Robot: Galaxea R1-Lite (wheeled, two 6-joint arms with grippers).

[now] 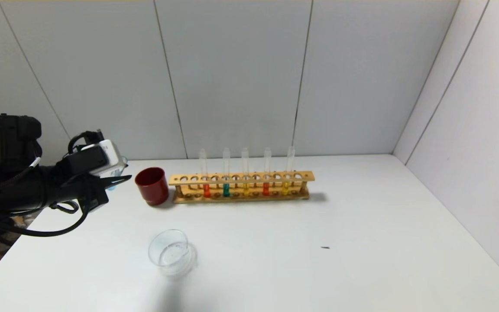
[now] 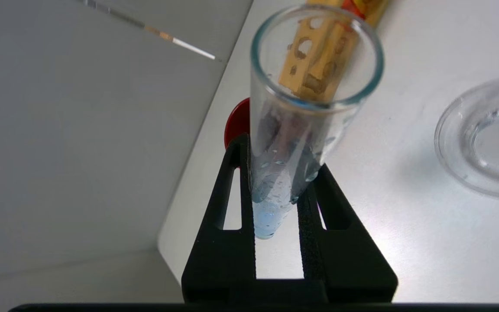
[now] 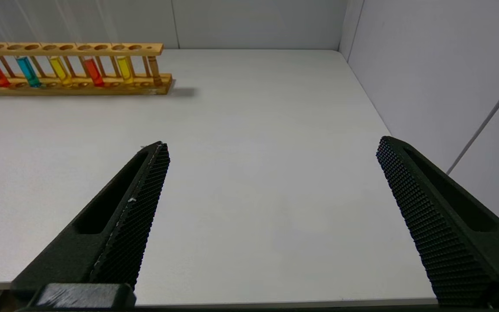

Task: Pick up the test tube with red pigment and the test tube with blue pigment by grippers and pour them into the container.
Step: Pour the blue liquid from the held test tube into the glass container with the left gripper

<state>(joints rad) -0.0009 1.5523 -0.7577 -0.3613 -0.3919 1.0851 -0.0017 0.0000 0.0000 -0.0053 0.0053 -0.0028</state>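
Observation:
My left gripper [image 1: 117, 180] is raised over the table's left edge, left of the red cup, and is shut on the test tube with blue pigment [image 2: 284, 143]. That tube holds a little pale blue liquid at its rounded end, with drops on its wall. Two test tubes with red pigment [image 1: 206, 190] [image 1: 266, 188] stand in the wooden rack [image 1: 241, 178]. The clear glass container [image 1: 171, 253] sits near the front; it also shows in the left wrist view [image 2: 483, 138]. My right gripper [image 3: 271, 145] is open and empty, high over the table's front right, out of the head view.
A dark red cup [image 1: 152, 185] stands at the rack's left end. The rack also holds a teal-green tube [image 1: 226, 189] and two yellow tubes [image 1: 246, 189]. Grey walls close the back and right. A small dark speck [image 1: 325, 247] lies on the table.

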